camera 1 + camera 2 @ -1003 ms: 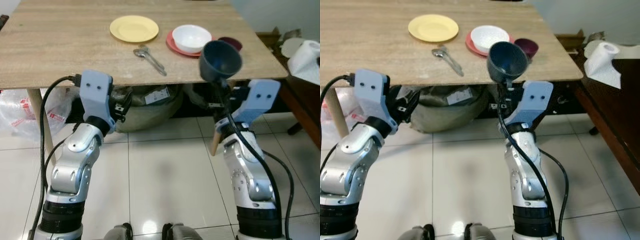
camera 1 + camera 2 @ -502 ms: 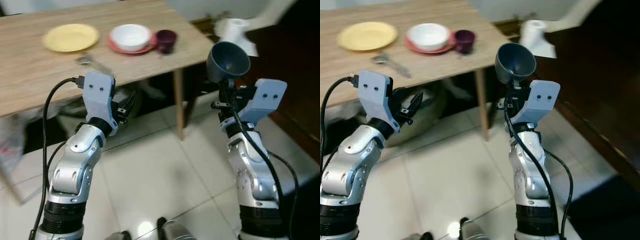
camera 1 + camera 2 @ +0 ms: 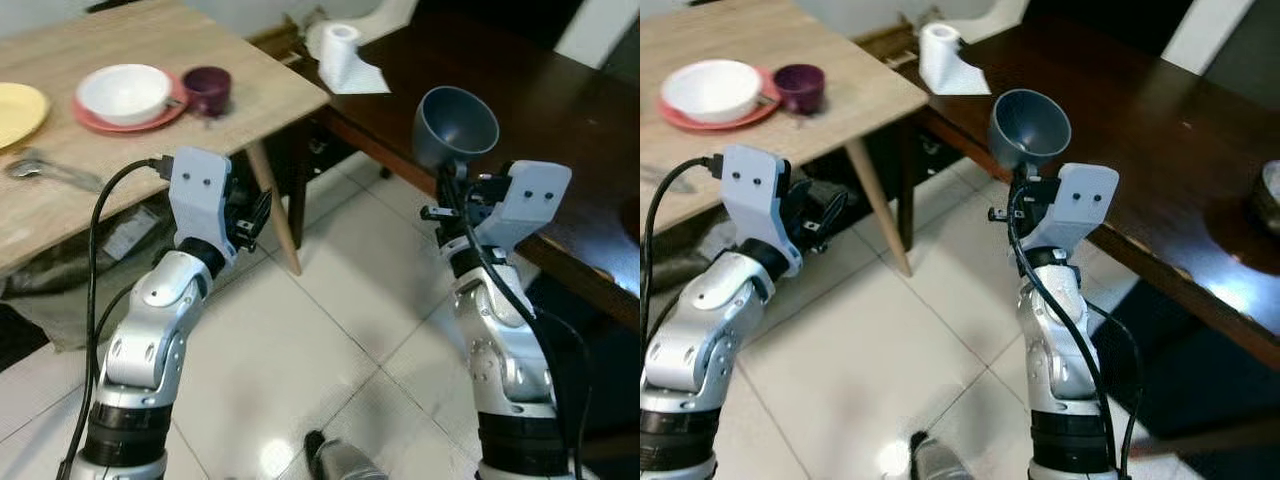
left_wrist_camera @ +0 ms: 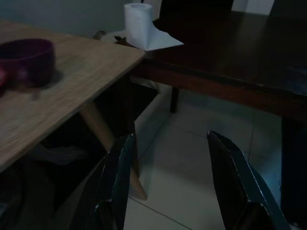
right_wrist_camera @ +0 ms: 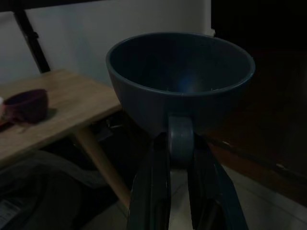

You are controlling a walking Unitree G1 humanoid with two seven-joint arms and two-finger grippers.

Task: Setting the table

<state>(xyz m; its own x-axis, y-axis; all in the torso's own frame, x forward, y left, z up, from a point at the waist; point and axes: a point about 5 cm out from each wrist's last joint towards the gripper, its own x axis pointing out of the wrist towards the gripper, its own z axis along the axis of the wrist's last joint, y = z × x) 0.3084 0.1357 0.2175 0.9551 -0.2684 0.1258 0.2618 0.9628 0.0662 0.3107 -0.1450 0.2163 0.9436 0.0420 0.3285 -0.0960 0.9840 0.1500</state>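
Swinging right, wooden tabletop (image 3: 120,150) slides upper left; right hand (image 5: 178,158) pinching grey cup (image 3: 456,125), left hand (image 4: 168,187) spread — keep it level.

No legible text, labels, brands, numbers or signs anywhere: nothing readable on the light wooden table (image 3: 120,150), the dark polished wooden table (image 3: 1160,130), the white paper roll (image 3: 335,45) or the crockery.
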